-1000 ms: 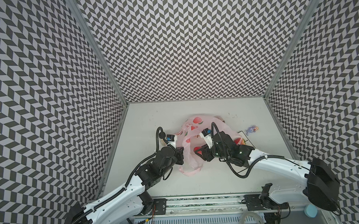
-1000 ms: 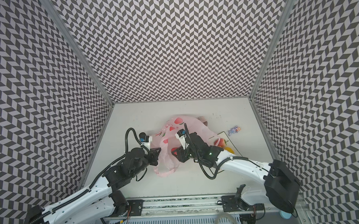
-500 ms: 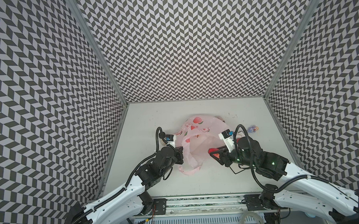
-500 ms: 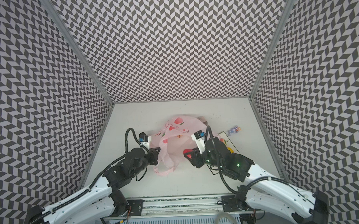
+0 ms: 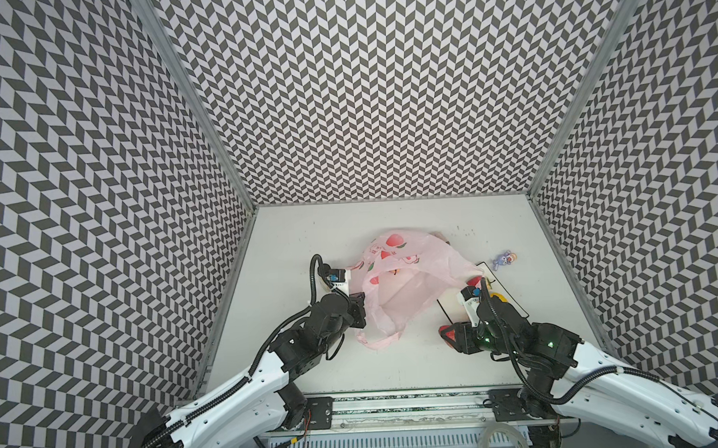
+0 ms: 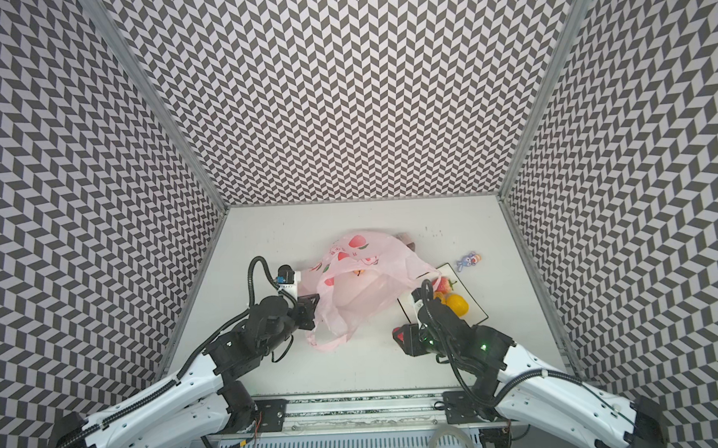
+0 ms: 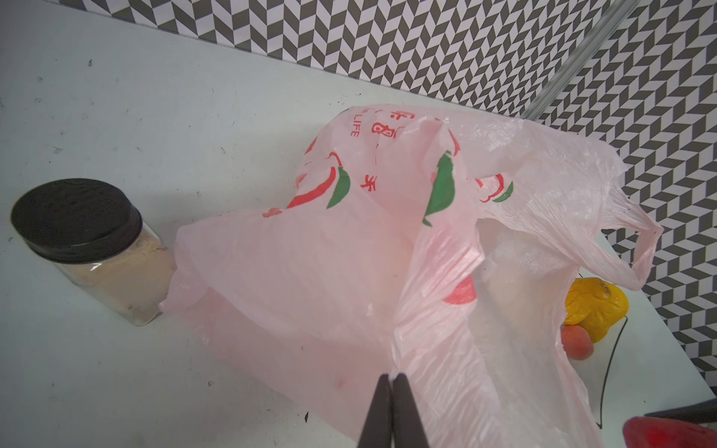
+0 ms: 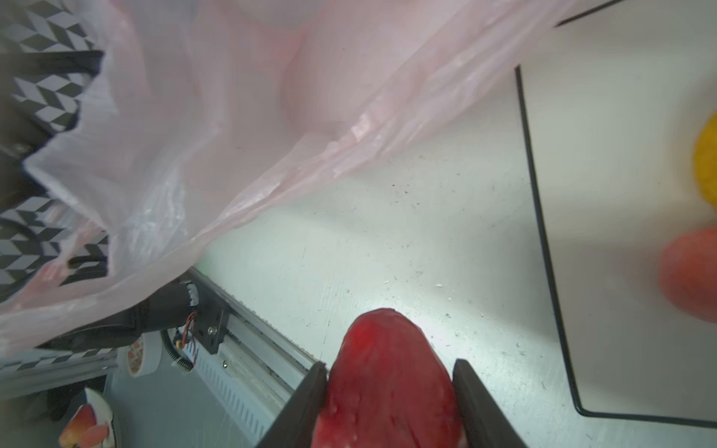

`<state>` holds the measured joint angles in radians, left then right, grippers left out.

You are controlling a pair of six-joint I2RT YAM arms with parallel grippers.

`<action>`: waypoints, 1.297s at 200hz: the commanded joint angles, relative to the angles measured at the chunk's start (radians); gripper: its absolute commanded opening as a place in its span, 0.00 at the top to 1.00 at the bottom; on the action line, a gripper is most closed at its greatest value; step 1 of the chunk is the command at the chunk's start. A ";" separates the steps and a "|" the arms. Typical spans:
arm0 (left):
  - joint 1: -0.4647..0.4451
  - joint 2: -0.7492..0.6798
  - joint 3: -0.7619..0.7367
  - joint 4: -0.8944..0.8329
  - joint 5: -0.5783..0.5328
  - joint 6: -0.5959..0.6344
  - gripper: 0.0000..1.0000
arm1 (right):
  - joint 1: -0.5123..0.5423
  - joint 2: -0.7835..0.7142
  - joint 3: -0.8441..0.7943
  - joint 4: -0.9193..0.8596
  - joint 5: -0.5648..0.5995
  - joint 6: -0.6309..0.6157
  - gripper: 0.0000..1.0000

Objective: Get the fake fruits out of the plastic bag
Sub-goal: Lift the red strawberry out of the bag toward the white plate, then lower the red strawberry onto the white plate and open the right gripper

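Pink, thin and crinkly, the plastic bag point(image 5: 410, 285) lies slumped in the middle of the table point(image 5: 308, 235) with its mouth pulled open. One loop handle reaches over a corner of the white plate point(image 8: 605, 174). The left pincer point(image 7: 392, 382) is closed flat on a fold of film at the mouth's edge, and that looks the right place to hold it. Film this limp offers no purchase except at a pinched hem or a handle, and I'd expect it to drag and billow rather than lift as one piece. The right pincer point(image 8: 390, 364) is partly closed around a red strawberry point(image 8: 388, 395), clear of the bag and over bare table just beside the plate. The toy looks light, glossy and firm, so it might squirt out if squeezed near its tapered tip. Across the broad middle, as here, seems safest. On the plate lie a yellow fruit point(image 6: 456, 305), another strawberry point(image 6: 443, 285) and a small pink-red ball point(image 7: 577, 343). An orange shape point(image 6: 357, 271) shows through the film, probably a fruit left inside.
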<state>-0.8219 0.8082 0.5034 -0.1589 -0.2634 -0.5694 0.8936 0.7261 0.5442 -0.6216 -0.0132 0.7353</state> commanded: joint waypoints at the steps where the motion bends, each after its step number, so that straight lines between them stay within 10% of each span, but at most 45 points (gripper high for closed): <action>1: 0.005 -0.029 0.035 -0.016 -0.028 -0.017 1.00 | 0.003 0.012 0.009 0.051 0.141 0.056 0.81; 78: 0.002 -0.072 0.021 -0.036 -0.017 -0.047 1.00 | -0.022 0.284 0.015 0.256 0.520 0.021 0.81; 186: -0.016 -0.068 0.020 -0.040 -0.011 -0.065 1.00 | -0.148 0.667 0.081 0.532 0.581 -0.080 0.70; 259: -0.025 -0.064 0.025 -0.048 -0.019 -0.070 1.00 | -0.180 0.749 0.090 0.535 0.567 -0.073 0.46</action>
<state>-0.8383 0.7460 0.5049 -0.1974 -0.2676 -0.6228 0.7177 1.4765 0.6254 -0.1261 0.5320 0.6624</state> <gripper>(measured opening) 0.047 0.521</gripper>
